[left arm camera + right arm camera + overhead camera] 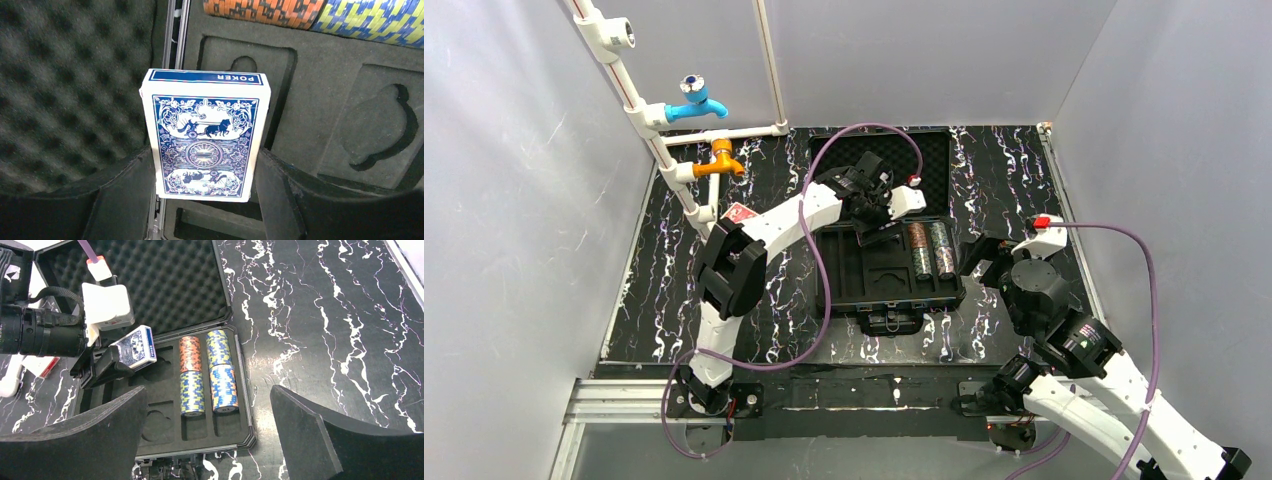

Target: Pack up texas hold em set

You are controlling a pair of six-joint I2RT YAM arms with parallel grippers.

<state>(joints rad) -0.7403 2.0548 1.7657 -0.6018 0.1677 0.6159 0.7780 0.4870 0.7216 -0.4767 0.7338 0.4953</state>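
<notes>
I see the left gripper (205, 165) clamped on the blue card deck (205, 140), holding it above the slotted tray (874, 278) of the open briefcase (894, 320), close to the foam lid (65, 85). The chip rolls (207, 372) lie in the right slots of the tray, and the red card deck (739, 212) lies on the desk (1014, 170), left of the briefcase. The right gripper (209, 390) is spread wide and empty, near the right side of the briefcase.

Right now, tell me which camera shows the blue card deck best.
Left wrist view: the blue card deck is large and sharp, POKER label readable, held in the left gripper. The right wrist view shows it small and tilted; the top view hides it behind the left arm.
</notes>
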